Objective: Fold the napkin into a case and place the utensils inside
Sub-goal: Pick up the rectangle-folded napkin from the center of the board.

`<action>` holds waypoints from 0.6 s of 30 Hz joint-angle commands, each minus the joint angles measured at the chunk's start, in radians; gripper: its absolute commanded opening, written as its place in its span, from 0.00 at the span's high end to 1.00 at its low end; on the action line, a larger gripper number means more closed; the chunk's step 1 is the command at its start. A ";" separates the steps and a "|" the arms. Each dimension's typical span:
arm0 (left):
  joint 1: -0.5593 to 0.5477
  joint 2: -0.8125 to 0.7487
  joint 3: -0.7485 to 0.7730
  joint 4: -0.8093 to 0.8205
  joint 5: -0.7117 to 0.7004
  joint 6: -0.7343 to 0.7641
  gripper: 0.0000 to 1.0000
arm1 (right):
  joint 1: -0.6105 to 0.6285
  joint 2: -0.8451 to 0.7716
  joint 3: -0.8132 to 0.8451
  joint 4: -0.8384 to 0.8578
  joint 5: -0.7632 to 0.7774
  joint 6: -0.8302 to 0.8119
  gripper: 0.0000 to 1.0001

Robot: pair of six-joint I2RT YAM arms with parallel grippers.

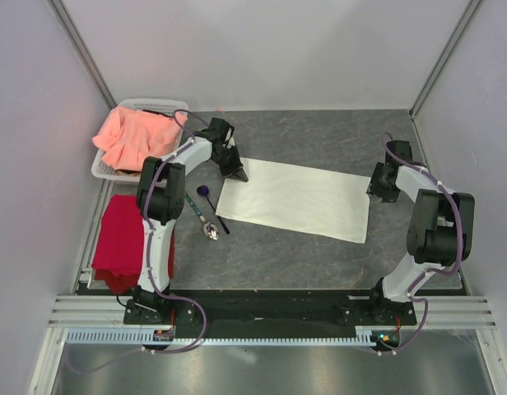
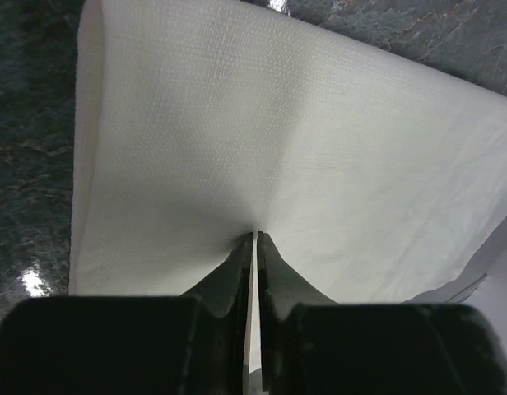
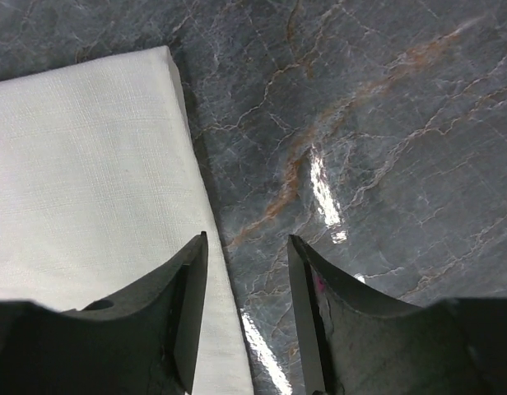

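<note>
Cream-white cloth: the napkin (image 1: 293, 200) lies flat on the desk (image 1: 319, 271) as a long doubled rectangle, stretched between the two hands.
Long axis: it runs from the left hand across to the right hand, with the right end a little nearer the arm bases.
Left hand (image 1: 234, 170): shut on top of the napkin, in from the short edge by its far corner. In the wrist view the fingertips rest on the flat cloth, which spreads away ahead of them.
Right hand (image 1: 382, 188): fingers parted, gripping nothing. It sits at the opposite short edge, one finger over the napkin's border and the other over bare desk.
Utensils (image 1: 209, 212): two pieces, one purple-headed and one teal-handled, lie on the desk just beside the napkin's left end, on the near side of the left hand and well apart from the right hand.
Stage, as a judgement: the case looks only partly folded, and no utensil is inside.
Coming move turns on: each hand faces one short end, so a further fold would travel along or across that axis; the left arm is nearer the utensils.
</note>
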State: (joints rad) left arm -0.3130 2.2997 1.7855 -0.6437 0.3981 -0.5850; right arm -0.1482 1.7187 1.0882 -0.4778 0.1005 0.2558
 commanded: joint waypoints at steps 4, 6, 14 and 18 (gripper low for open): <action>-0.009 -0.006 0.040 -0.036 0.008 0.053 0.90 | 0.018 -0.027 -0.066 0.047 -0.028 0.010 0.56; -0.011 -0.013 0.035 -0.036 0.005 0.053 0.90 | 0.025 -0.034 -0.083 0.056 -0.027 0.013 0.58; -0.012 -0.022 0.022 -0.034 0.002 0.057 0.90 | 0.062 -0.073 -0.137 0.084 -0.007 0.028 0.61; -0.012 -0.028 0.018 -0.033 -0.005 0.056 0.90 | 0.062 -0.129 -0.145 0.061 0.037 0.036 0.60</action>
State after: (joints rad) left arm -0.3218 2.2997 1.7885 -0.6651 0.3981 -0.5739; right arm -0.0875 1.6661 0.9569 -0.4076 0.0906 0.2703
